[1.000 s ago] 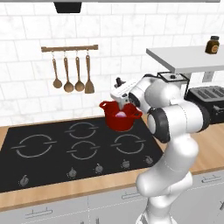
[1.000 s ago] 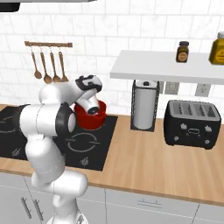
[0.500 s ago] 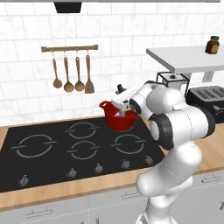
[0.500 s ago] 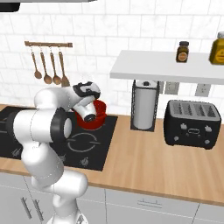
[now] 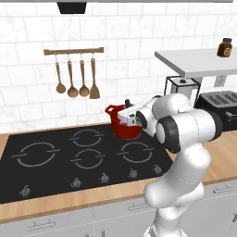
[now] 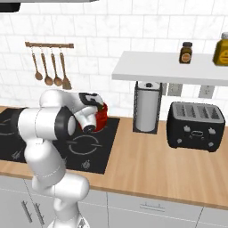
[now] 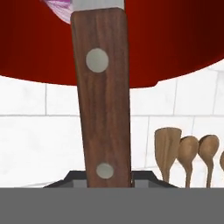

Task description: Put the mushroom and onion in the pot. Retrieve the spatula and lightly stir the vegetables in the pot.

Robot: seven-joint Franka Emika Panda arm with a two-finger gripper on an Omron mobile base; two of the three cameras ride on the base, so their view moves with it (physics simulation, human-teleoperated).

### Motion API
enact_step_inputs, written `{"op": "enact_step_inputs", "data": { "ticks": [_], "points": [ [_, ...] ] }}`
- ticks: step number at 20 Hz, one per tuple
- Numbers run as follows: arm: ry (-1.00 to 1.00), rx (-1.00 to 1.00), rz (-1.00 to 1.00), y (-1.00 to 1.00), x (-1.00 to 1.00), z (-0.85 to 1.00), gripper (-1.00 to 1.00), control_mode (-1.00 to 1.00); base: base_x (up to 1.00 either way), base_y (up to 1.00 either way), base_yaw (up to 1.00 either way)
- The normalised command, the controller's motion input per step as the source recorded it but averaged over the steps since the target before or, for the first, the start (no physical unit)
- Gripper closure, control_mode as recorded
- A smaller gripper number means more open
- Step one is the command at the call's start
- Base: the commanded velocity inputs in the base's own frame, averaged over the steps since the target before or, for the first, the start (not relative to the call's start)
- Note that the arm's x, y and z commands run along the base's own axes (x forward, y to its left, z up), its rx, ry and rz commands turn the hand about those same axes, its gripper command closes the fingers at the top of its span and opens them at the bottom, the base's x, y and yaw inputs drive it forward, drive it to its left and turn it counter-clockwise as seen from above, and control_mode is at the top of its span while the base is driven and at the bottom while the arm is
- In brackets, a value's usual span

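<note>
My gripper is clamped narrow on a tool w/ a brown wood handle. The handle has two round metal rivets and a grey metal part at the far end. Can't tell what kind of tool it is. It runs straight out from betw. my fingertips to the pot. Its far end is at the pot's mouth, right next to the onion, which shows as a bit of purple at the frame edge. Onion looks to be in the pot. Can't make out a mushroom.

The pot sits on the black cooktop, rear right burner, near the back wall. My hand is level w/ its rim on the front-right side, and my gripper and wrist cover most of it from the right base cam.

A spatula hangs on the wall rail, rightmost of four. Three round wooden spoons hang to its left. The rail is above and left of the pot, well apart from my hand.

Off to the right on the wood counter are a paper towel holder just past the cooktop edge, then a black toaster. Above them is a white shelf w/ a dark jar and a yellow bottle.
</note>
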Motion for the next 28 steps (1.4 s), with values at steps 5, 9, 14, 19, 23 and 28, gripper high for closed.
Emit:
{"op": "enact_step_inputs", "data": {
  "ticks": [5, 9, 14, 19, 23, 28],
  "points": [
    [0.04, 0.09, -0.02, 0.0, 0.55, -0.31, 1.0, -1.0, 0.0, 0.0, 0.0],
    [-0.02, 0.13, 0.0, 0.0, 0.83, 0.0, 1.0, -1.0, 0.0, 0.0, 0.0],
    [-0.12, 0.09, 0.0, 0.0, 0.53, -0.11, 1.0, -1.0, 0.0, 0.0, 0.0],
    [-0.35, 0.0, 0.0, -0.01, -0.44, 0.02, 1.0, -1.0, 0.0, 0.0, 0.0],
    [-0.34, 0.05, 0.07, 0.0, -0.37, 0.48, 1.0, -1.0, 0.0, 0.0, 0.0],
    [-0.16, 0.18, 0.16, 0.0, 0.22, 0.65, 1.0, -1.0, 0.0, 0.0, 0.0]
  ]
}}
